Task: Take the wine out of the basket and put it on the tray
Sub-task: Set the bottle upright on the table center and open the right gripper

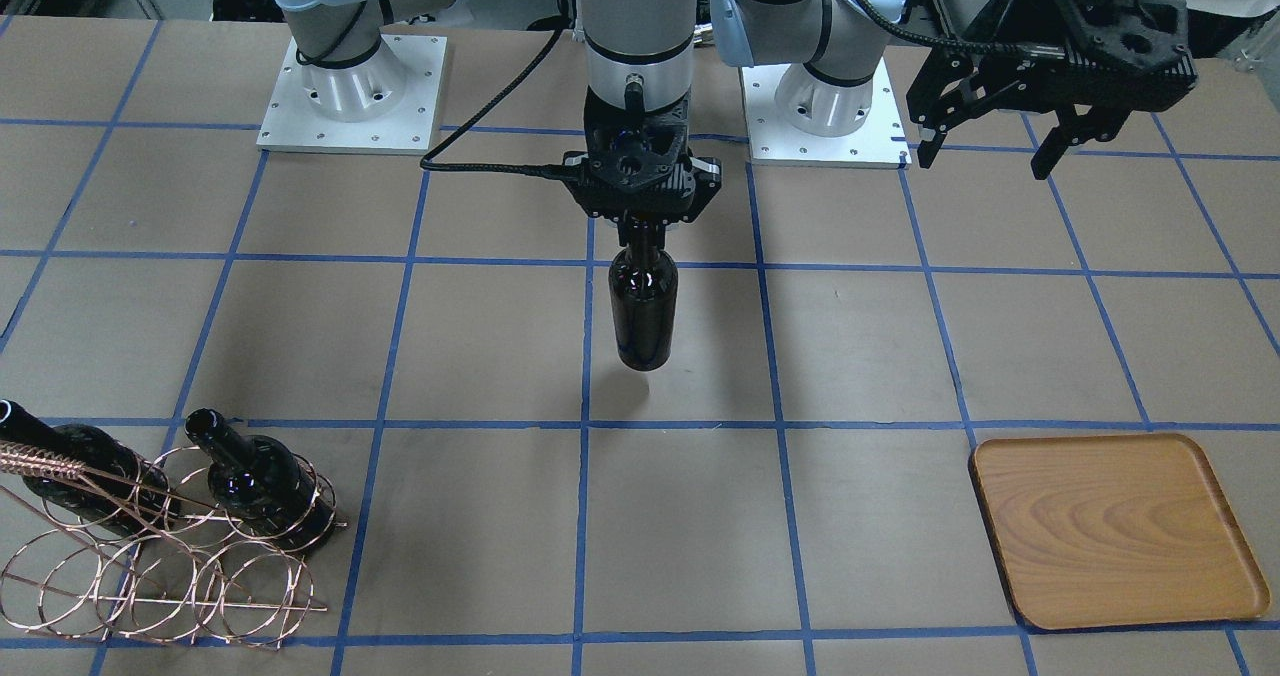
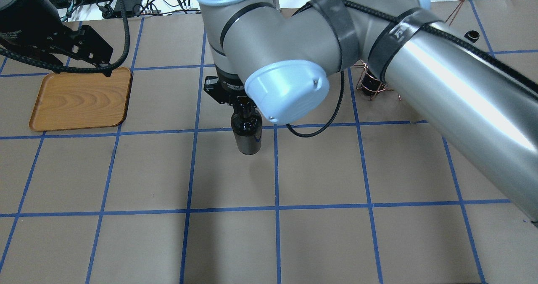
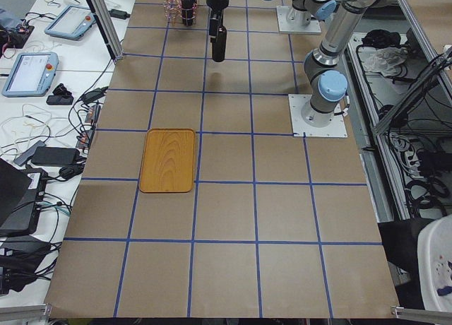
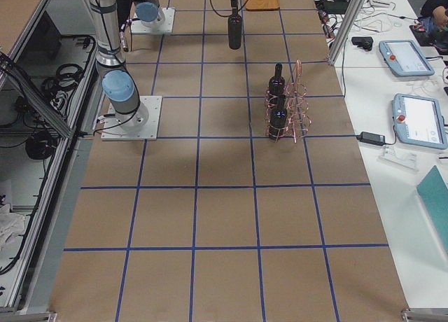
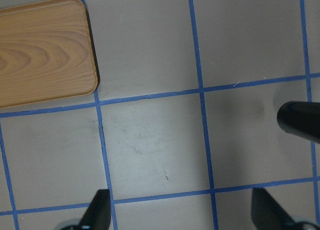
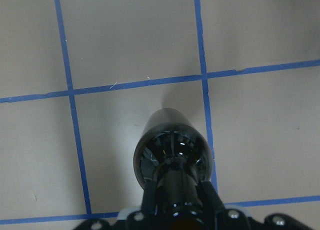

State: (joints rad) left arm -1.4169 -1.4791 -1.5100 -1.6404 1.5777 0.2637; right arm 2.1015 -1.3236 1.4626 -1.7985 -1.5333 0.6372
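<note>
1. At the far left of the front-facing view, the basket sits near the table's corner with the other two bottles lying in its rings. I have nothing to do there in this step. My path leads away from it.

2. At the centre, the wine hangs upright from the right gripper, which is pinched on the neck just above the shoulder. The right wrist view shows a finger on each side of the neck. The base looks clear of the table, with its shadow just beneath. I judge the step in hand to be the carry across to the tray.

3. The glass is glossy and I hold it only by the narrow neck, so the heavy body could swing or slip. I would keep the wrist vertical, travel sideways smoothly with no sharp stops, and hold this height until I am over the wood.

4. To the right, the tray lies flat and bare, well apart from the wine, on the left arm's side. I would aim for its middle so the base lands inside the low rim and not on it. Then I would lower straight down and let go only once the base sits flat.

5. At the far right, the left gripper hovers high with its fingers spread and nothing between them. In the overhead view it overlaps the tray's far edge, so I would back it off before arriving. If the right arm's reach runs short, I would use it for a hand-over instead.
</note>
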